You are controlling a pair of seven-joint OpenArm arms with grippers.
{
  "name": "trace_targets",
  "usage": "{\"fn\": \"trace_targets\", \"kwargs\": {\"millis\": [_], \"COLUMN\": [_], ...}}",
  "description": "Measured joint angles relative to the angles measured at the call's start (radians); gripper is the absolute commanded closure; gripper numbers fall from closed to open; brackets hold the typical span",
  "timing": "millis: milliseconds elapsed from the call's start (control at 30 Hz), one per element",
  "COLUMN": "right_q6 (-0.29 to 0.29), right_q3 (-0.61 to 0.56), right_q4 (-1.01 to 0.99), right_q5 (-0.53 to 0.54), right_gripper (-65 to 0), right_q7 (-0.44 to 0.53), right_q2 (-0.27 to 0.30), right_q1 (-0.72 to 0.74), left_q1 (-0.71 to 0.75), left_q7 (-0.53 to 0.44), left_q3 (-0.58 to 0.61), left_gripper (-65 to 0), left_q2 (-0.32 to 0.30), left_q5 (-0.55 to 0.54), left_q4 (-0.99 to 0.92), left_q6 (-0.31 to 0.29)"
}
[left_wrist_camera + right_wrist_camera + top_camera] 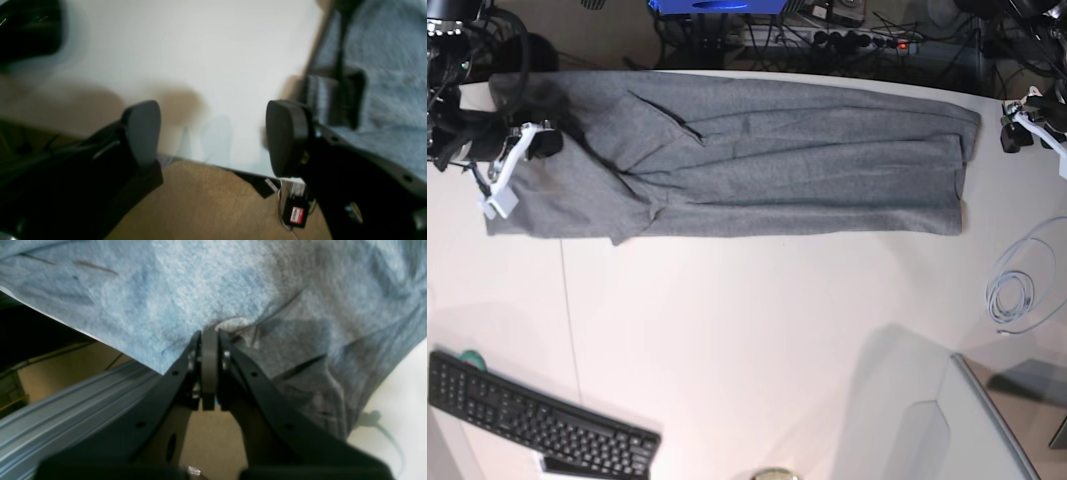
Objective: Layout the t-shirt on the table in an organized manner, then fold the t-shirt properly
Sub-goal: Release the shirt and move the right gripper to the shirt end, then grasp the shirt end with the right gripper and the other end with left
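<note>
The grey t-shirt (777,160) lies stretched sideways along the far part of the white table (747,330), creased toward its left end. There my right gripper (544,140) rests on it. In the right wrist view its jaws (210,335) are shut, pinching a small pucker of the t-shirt (200,283) near the cloth's edge. My left gripper (1019,125) hovers at the table's far right edge, just off the shirt's other end. In the left wrist view it (215,113) is open over bare table (200,50) with nothing between its fingers, and the t-shirt (393,50) lies to the right.
A black keyboard (537,420) lies at the near left corner. A coiled pale cable (1017,290) sits at the right edge. A pale grey object (947,420) stands at the near right. Cables and a power strip (857,40) lie behind the table. An aluminium rail (66,420) runs below the right gripper.
</note>
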Motion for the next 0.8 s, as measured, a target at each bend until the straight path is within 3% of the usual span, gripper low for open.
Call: {"fn": "trace_targets", "kwargs": {"millis": [433,500,600,667,800], "right_q6": [0.000,-0.001,-0.003,-0.010,-0.054], "right_q3": [-0.001,-0.001,-0.001,0.004,0.015], "right_q4": [-0.004,-0.004,-0.020,-0.029,0.050], "right_q5": [0.000,0.000,-0.002,-0.013,-0.003], "right_gripper": [-1.1,-6.0,-23.4,-31.2,-30.0], "right_q7": [-0.003,-0.003,-0.061,-0.115,-0.123], "right_q2": [-0.001,0.000,0.003,0.003,0.008], "right_q1": [-0.048,-0.047,-0.041,-0.026,-0.023], "left_q1": [-0.002,-0.003,-0.002,0.000,0.023], "left_q7": [-0.001,-0.001,-0.002,0.000,0.001], "left_q3": [0.047,0.047,0.047,0.046,0.047], "left_gripper": [-47.2,-47.2,-47.2,-47.1,-47.1], "left_q2": [0.006,0.005,0.008,0.009,0.015], "left_q5": [-0.004,-0.004,-0.004,-0.008,-0.011], "left_q4": [0.000,0.000,0.003,0.014,0.102], "left_q6": [-0.001,-0.001,-0.001,-0.001,0.000]}}
